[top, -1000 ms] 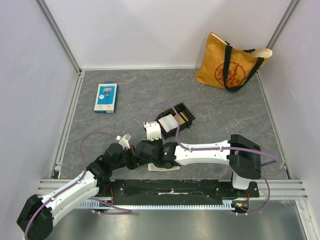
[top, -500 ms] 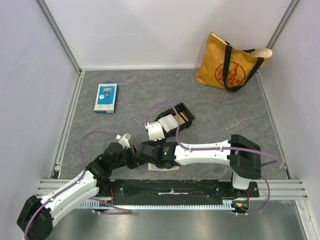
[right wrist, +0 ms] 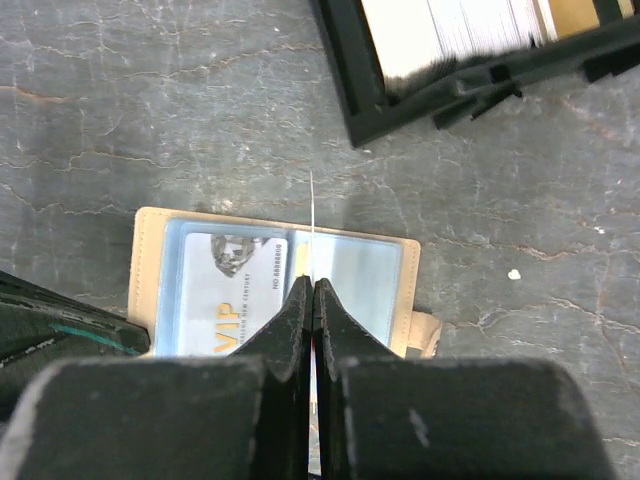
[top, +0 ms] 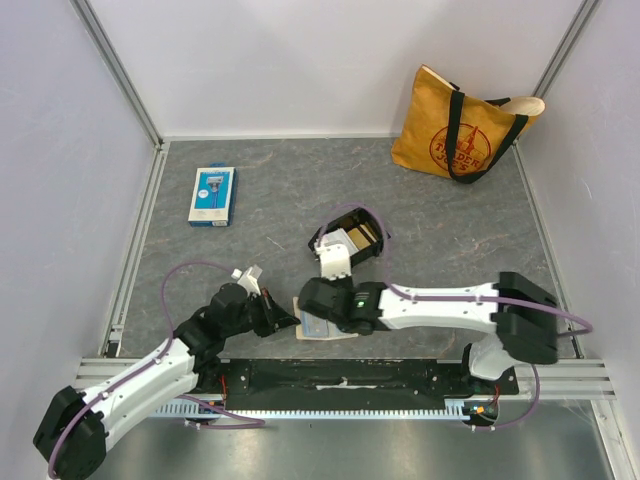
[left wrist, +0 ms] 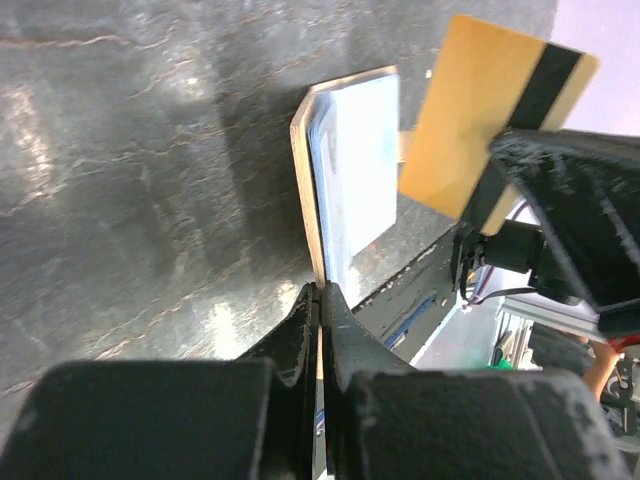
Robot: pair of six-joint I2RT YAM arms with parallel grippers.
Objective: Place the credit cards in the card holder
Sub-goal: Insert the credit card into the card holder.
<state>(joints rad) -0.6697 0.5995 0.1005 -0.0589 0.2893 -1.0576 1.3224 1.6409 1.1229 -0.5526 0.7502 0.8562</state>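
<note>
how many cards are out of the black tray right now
2. A gold card is pinched in the right gripper above the holder, and a VIP card sits inside a holder pocket. Others may be hidden under the gripper; the rest are in the tray.

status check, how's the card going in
Left gripper jaws shut on card holder edge. Right gripper jaws shut on gold card, over holder, not yet in. VIP card already slotted; black tray apart.
</note>
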